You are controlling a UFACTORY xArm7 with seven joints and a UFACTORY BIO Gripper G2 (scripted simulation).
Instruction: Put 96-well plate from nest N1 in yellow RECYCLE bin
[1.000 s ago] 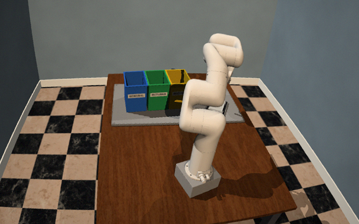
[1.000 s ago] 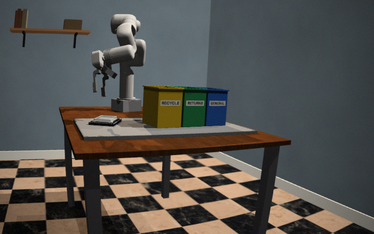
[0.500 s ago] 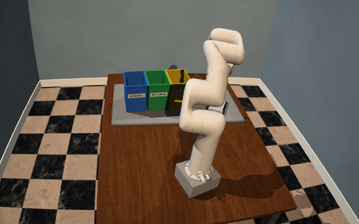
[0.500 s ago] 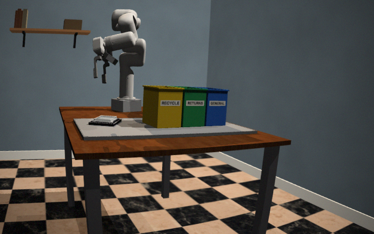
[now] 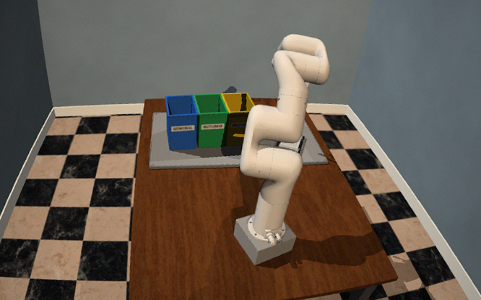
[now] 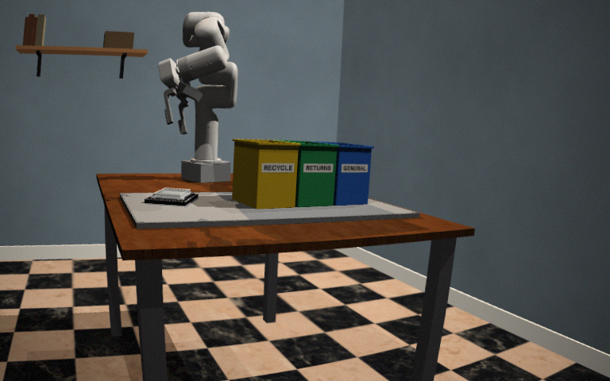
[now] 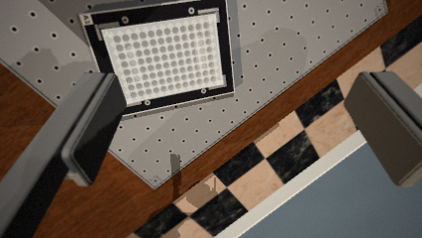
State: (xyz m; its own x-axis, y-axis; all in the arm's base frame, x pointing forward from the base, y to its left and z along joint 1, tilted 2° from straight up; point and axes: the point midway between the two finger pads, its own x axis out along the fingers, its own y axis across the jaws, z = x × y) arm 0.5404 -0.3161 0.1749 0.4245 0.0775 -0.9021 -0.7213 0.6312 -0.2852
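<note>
The white 96-well plate [image 5: 289,145] [image 6: 171,193] [image 7: 168,59] sits in the black plate nest [image 6: 166,202] [image 7: 226,50]. My gripper [image 6: 175,127] [image 7: 238,126] is open and empty, its fingers partly apart. It hangs high above the board, and the plate lies off toward the upper left in the wrist view. The yellow RECYCLE bin [image 5: 233,103] [image 6: 278,190] stands upright, at the nest's end of the row. The green RETURNS bin [image 5: 211,138] [image 6: 316,190] and the blue GENERAL bin [image 5: 183,139] [image 6: 353,190] also stand upright. The yellow bin's floor is hidden.
The bins and nest stand on a grey perforated board [image 5: 157,162] [image 6: 279,216] [image 7: 263,55] on the wooden table [image 5: 185,224] [image 6: 292,235]. The three bins stand close together in one row. A wall shelf [image 6: 80,50] is in the background.
</note>
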